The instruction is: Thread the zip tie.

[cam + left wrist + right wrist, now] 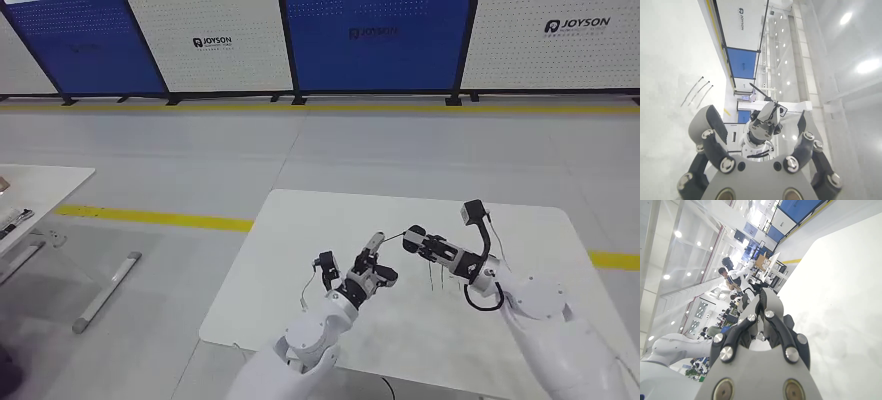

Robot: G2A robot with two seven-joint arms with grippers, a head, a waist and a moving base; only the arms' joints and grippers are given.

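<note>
**Me:** My left gripper (757, 113) hovers over the middle of the table (300, 250) with its jaws spread wide, facing the other arm.

**Colleague:** What does the zip tie look like?

**Me:** The zip tie (759, 90) is a thin black strap, straight, tapering to a pointed tip. I see it just right of the left gripper, up off the tabletop. Its free tip sticks out toward the finger nearer the far edge. From the top view, tip and finger sit very close, and I can't tell whether they touch.

**Colleague:** What's holding it?

**Me:** The right gripper (770, 111) is clamped tight on the strap's other end, and most of the length pokes out past its fingertips. The pinched end is hidden from me.

**Colleague:** Anything else down there?

**Me:** Three spare zip ties (696, 92), black with small square heads, lie side by side around the table's middle. They're just toward the near edge from the right gripper.
</note>
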